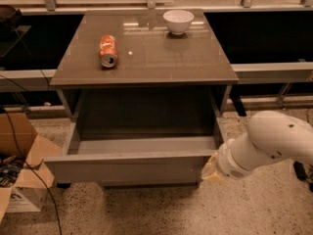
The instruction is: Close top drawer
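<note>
Your top drawer (122, 169) stands pulled well out of the cabinet (161, 62). Expect a stiff, fairly heavy wooden box on runners. There's no handle, so push flat on the plain front, towards the middle if you can, or it may rack. The gripper (211, 166) sits at the front's right end, touching it or just beside it. The wrist hides most of it, so you cannot tell whether it is parted or closed.

One high camera, perhaps head-mounted, faces the cabinet (151, 58); hand (211, 168) lower right.
</note>
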`<state>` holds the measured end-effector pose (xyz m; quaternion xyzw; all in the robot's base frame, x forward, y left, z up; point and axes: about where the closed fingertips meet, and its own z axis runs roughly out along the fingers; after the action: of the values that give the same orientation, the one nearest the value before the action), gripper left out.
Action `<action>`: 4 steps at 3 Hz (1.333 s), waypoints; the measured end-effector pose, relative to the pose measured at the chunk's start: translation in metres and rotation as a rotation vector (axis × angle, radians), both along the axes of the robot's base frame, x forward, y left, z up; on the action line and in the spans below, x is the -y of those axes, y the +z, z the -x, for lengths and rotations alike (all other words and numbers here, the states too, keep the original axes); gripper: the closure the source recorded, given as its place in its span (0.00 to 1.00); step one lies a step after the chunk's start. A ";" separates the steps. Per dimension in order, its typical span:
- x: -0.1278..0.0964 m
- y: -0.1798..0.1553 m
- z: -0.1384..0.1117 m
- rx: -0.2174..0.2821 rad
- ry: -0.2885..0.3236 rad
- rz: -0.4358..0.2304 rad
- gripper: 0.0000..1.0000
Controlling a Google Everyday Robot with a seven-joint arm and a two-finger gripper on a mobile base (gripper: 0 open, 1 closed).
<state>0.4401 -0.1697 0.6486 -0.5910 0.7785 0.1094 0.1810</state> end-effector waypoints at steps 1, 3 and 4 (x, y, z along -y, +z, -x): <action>-0.003 0.000 -0.031 0.040 -0.007 -0.022 0.27; -0.003 0.000 -0.042 0.053 -0.012 -0.031 0.00; -0.005 -0.009 -0.067 0.068 -0.013 -0.045 0.00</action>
<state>0.5071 -0.1647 0.6400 -0.5849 0.7732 0.1057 0.2212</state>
